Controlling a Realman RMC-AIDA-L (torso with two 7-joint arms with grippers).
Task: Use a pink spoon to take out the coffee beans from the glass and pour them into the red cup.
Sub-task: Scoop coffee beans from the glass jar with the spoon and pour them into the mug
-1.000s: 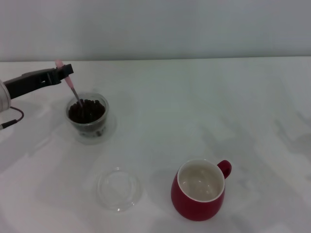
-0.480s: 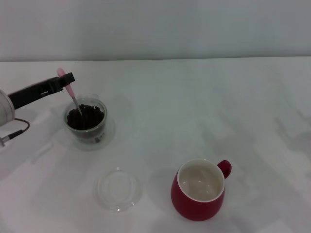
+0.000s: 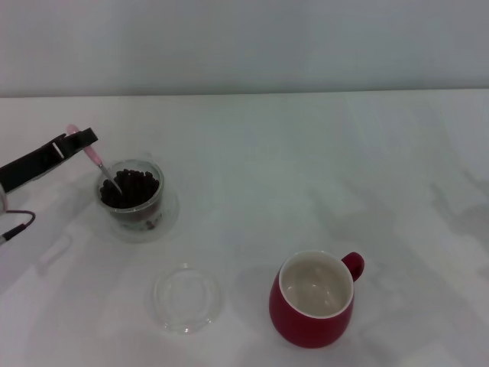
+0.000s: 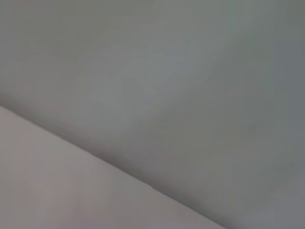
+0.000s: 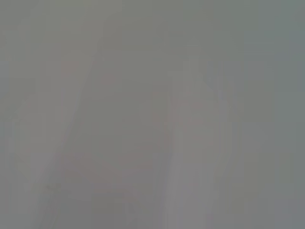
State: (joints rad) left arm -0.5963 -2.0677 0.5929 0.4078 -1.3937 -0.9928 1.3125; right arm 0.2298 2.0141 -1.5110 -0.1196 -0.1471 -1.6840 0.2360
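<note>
In the head view my left gripper (image 3: 79,141) reaches in from the left, shut on the pale pink handle of the pink spoon (image 3: 97,162). The spoon slants down to the right, its metal end dipped into the coffee beans (image 3: 131,188) at the left side of the glass (image 3: 131,197). The glass stands at the table's left. The red cup (image 3: 314,299), cream-white inside, stands near the front, right of centre, its handle pointing to the right. Neither wrist view shows any of these things. My right arm is out of view.
A flat clear round dish (image 3: 187,297) lies on the white table (image 3: 321,168) in front of the glass, left of the red cup. A thin cable (image 3: 17,227) hangs under my left arm at the left edge.
My left gripper has drawn back to the left and lower with the spoon. The spoon's tip has slid from the middle of the beans to their left edge, and the glass shifted slightly left.
</note>
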